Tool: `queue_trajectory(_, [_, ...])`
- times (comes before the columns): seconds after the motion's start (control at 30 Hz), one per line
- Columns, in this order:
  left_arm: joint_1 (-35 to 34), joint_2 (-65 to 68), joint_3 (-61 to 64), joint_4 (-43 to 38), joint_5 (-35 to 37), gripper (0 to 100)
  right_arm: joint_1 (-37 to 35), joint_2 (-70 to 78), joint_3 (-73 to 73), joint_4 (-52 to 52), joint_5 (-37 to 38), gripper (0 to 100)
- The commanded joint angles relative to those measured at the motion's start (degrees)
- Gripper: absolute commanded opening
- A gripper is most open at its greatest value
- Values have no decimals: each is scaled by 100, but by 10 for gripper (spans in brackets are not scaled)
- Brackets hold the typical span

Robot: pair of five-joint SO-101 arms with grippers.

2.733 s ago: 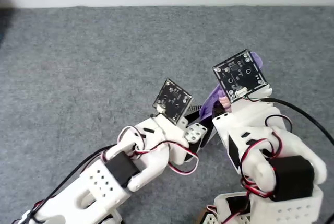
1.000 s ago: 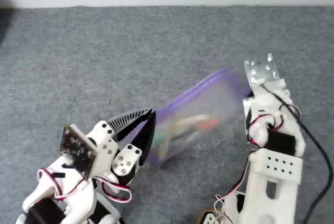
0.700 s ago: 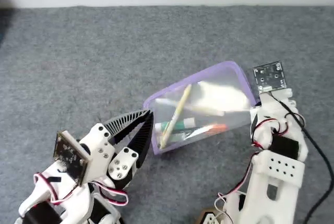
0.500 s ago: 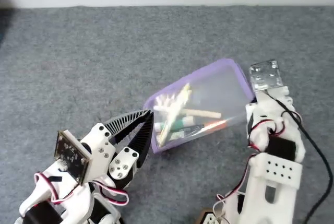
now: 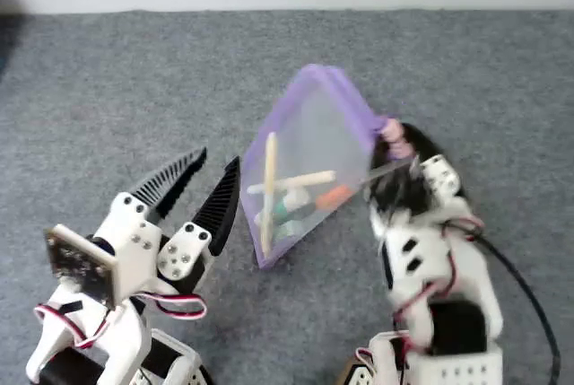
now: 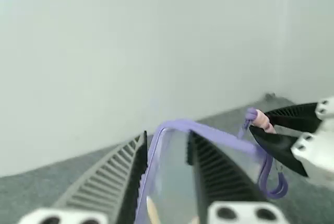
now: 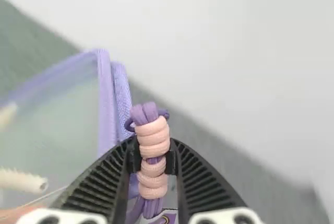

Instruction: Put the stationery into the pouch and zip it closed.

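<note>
Several coloured pens (image 5: 287, 196) lie loose in the clear, purple-edged pouch (image 5: 314, 125) at centre, likely light and floppy; the right gripper (image 7: 152, 153) pinches its pink-and-purple cord pull (image 7: 150, 130) — a sound hold — the left gripper (image 5: 218, 158), lower left, gapes

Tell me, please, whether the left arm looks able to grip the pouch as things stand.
Probably yes. The left gripper is open just beside the pouch, with nothing between them. The right gripper is shut on the zipper cord at another corner, out of the way.

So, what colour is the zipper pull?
The zipper pull is pink over purple; right wrist view shows best.
</note>
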Motion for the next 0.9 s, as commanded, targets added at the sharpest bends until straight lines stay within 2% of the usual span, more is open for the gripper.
queue_trajectory(0.0, [-290, 9, -40, -281, -18, 199, -620, -664, -396, -127, 141, 8])
queue_trajectory(0.1, [-580, -9, -40, -290, -18, 199, -831, -884, -360, -119, 448, 8])
queue_trajectory(0.53, [-1565, -79, 233, -264, -9, 199, -769, -927, 369, -66, 475, 12])
queue_trajectory(0.63, [-1582, -334, 488, -255, -18, 199, -233, -892, 765, -66, 448, 25])
queue_trajectory(0.73, [-1574, -738, 857, -255, -18, 199, 426, -892, 1160, -66, 431, 102])
queue_trajectory(0.87, [-1609, -1345, 1323, -185, -18, 199, 1112, -892, 1495, -66, 44, 192])
